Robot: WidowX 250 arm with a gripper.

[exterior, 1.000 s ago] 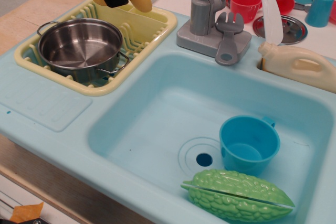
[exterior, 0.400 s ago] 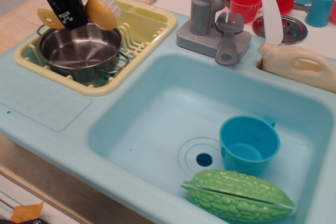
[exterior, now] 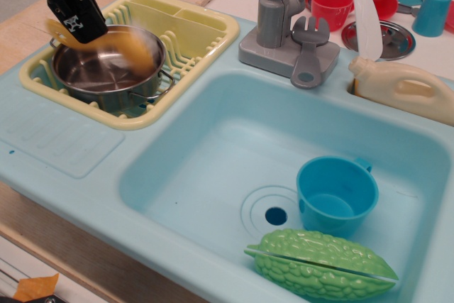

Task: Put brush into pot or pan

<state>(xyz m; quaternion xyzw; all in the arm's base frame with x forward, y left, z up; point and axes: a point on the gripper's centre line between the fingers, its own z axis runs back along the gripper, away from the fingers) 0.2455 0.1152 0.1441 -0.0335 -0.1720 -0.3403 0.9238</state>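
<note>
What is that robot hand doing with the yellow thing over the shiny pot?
The black gripper is holding a yellow-orange dish brush over the steel pot, which sits in the pale yellow dish rack beside the sink. The brush looks blurry, so it is probably moving, and its round head is right at the pot's opening. Whether it touches the pot cannot be told. A blue cup and a green toy bitter gourd lie in the sink.

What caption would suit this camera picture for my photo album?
Black gripper lowers a blurred yellow brush into the steel pot in the drying rack beside a toy sink.
</note>
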